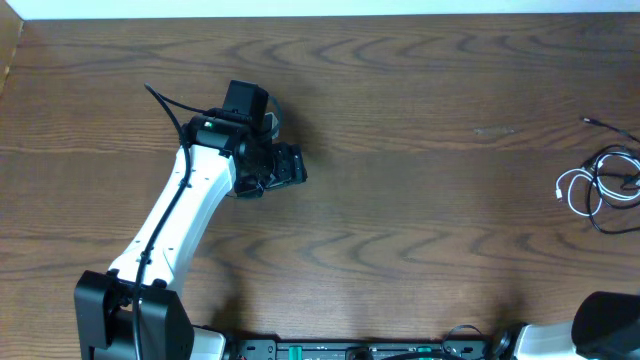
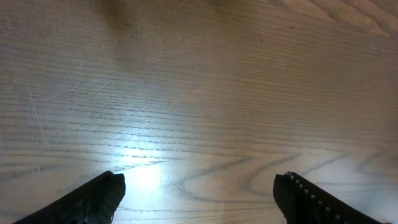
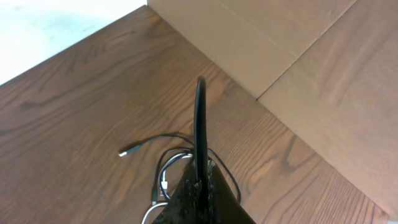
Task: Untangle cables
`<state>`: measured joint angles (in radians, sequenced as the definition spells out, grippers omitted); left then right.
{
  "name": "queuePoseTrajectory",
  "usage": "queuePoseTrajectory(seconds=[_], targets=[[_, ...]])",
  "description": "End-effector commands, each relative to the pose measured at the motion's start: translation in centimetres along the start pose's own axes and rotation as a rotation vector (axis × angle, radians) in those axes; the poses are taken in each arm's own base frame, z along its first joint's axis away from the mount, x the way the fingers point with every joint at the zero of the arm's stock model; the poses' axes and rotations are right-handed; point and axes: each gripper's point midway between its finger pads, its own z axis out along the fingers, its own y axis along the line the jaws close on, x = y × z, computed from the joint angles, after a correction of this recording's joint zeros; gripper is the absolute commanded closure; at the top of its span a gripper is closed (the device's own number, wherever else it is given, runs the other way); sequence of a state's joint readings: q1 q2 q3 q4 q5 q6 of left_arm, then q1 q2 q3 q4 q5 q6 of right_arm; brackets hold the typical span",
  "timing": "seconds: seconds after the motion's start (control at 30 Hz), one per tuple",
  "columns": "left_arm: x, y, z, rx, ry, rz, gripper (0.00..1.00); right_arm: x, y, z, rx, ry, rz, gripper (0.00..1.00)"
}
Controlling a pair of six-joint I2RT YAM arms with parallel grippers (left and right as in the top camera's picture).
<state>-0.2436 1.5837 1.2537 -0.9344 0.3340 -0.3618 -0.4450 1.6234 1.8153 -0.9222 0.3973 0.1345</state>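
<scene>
The cables (image 1: 604, 186) lie in a loose tangle at the table's far right edge. They are a white cord (image 1: 569, 192) looped with black cords (image 1: 620, 170), and one black plug end (image 1: 590, 121) trails off toward the back. In the right wrist view the same tangle (image 3: 169, 159) lies on the table just behind my right gripper (image 3: 200, 155). That gripper's fingers are pressed together, and a thin black strip sticks out from between them. My left gripper (image 1: 288, 166) hovers over bare wood at centre left, far from the cables. Its fingers (image 2: 199, 193) are wide apart and empty.
The right arm's base (image 1: 608, 322) sits at the front right corner, mostly out of frame. Beige cardboard panels (image 3: 298, 50) stand past the table's right edge, close to the cables. The table's back edge (image 1: 320, 16) meets a pale wall.
</scene>
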Motion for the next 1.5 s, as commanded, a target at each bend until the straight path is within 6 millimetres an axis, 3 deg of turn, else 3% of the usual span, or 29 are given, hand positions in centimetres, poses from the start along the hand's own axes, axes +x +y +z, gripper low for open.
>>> queuePoseTrajectory(seconds=[0.0, 0.1, 0.17, 0.27, 0.7, 0.8, 0.83, 0.87, 0.93, 1.17, 1.37, 1.47], targets=[[-0.5, -0.1, -0.7, -0.001, -0.026, 0.015, 0.18, 0.0, -0.3, 0.8, 0.019, 0.009, 0.023, 0.98], [-0.5, -0.1, -0.7, -0.001, -0.026, 0.015, 0.18, 0.5, 0.5, 1.3, -0.010, 0.032, 0.018, 0.48], [-0.6, -0.1, -0.7, -0.001, -0.026, 0.015, 0.18, 0.8, 1.2, 1.6, -0.048, 0.047, 0.016, 0.34], [-0.6, -0.1, -0.7, -0.001, -0.026, 0.015, 0.18, 1.0, 2.0, 1.7, -0.089, 0.056, 0.015, 0.29], [-0.5, -0.1, -0.7, -0.001, -0.026, 0.015, 0.18, 2.7, 3.6, 1.3, -0.188, 0.130, 0.000, 0.27], [-0.6, -0.1, -0.7, -0.001, -0.026, 0.015, 0.18, 4.2, 3.3, 1.1, -0.179, 0.188, -0.018, 0.38], [-0.6, -0.1, -0.7, -0.001, -0.026, 0.015, 0.18, 4.7, 3.3, 1.1, -0.176, 0.208, -0.022, 0.46], [-0.6, -0.1, -0.7, -0.001, -0.026, 0.015, 0.18, 5.4, 3.2, 1.0, -0.171, 0.234, -0.021, 0.67], [-0.5, -0.1, -0.7, -0.001, -0.026, 0.015, 0.18, 6.1, 3.2, 1.2, -0.168, 0.258, -0.007, 0.79], [-0.5, -0.1, -0.7, -0.001, -0.026, 0.015, 0.18, 9.3, 4.1, 2.9, -0.190, 0.331, -0.023, 0.99], [-0.5, -0.1, -0.7, -0.001, -0.026, 0.015, 0.18, 12.4, 4.9, 5.4, -0.189, 0.365, -0.026, 0.99], [-0.5, -0.1, -0.7, -0.001, -0.026, 0.015, 0.18, 14.2, 7.2, 6.6, -0.292, 0.375, 0.006, 0.99]])
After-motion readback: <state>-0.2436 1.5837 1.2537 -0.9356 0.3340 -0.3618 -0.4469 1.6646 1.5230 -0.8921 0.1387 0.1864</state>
